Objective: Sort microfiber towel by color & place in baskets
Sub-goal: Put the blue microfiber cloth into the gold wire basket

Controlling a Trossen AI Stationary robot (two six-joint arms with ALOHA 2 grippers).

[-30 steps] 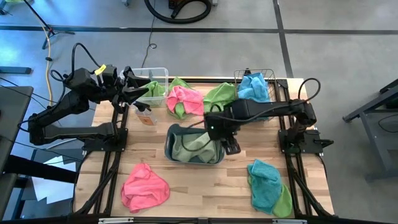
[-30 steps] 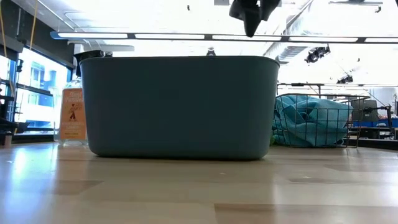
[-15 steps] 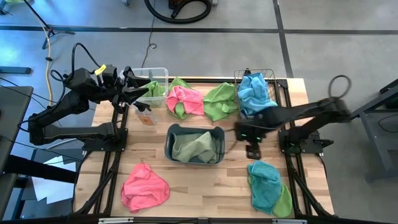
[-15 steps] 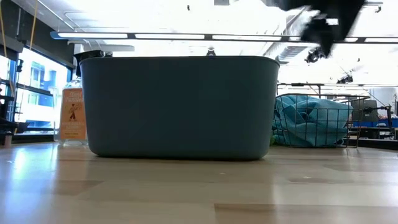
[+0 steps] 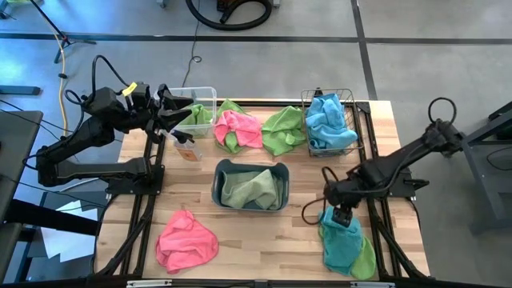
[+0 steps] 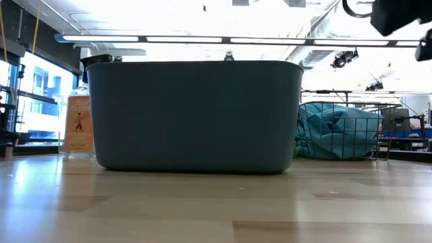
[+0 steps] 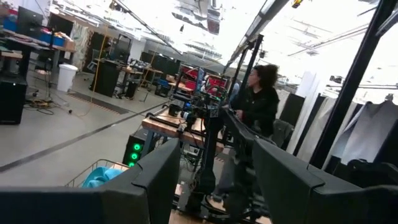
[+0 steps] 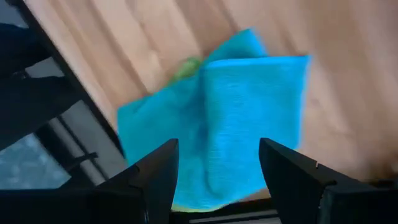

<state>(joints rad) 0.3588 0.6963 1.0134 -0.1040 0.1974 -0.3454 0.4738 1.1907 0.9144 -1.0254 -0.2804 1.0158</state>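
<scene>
While my right pincer (image 5: 342, 214) hangs with its fingers spread and nothing between them, the blue towel (image 5: 342, 240) lies directly beneath it on the surface (image 5: 264, 240), at the near right corner. My right wrist view looks straight down on that towel (image 8: 230, 118) between my two fingers (image 8: 155, 174), so the cloth lies below and just ahead of the tips. A green towel (image 5: 366, 260) peeks out from under it at the edge. The blue cloth's longer side runs from the pincer toward the near edge of the surface, so I judge a straight drop would catch its upper fold.

My left pincer (image 5: 178, 118) is far off, hovering released over the clear bin (image 5: 202, 94) at the back left, so the right arm is plainly the nearer one.

The wire-mesh basket (image 5: 350, 148), already holding blue cloth, stands behind my right pincer near the back right corner. The grey-blue tub (image 5: 218, 186) in the middle holds a green towel.
</scene>
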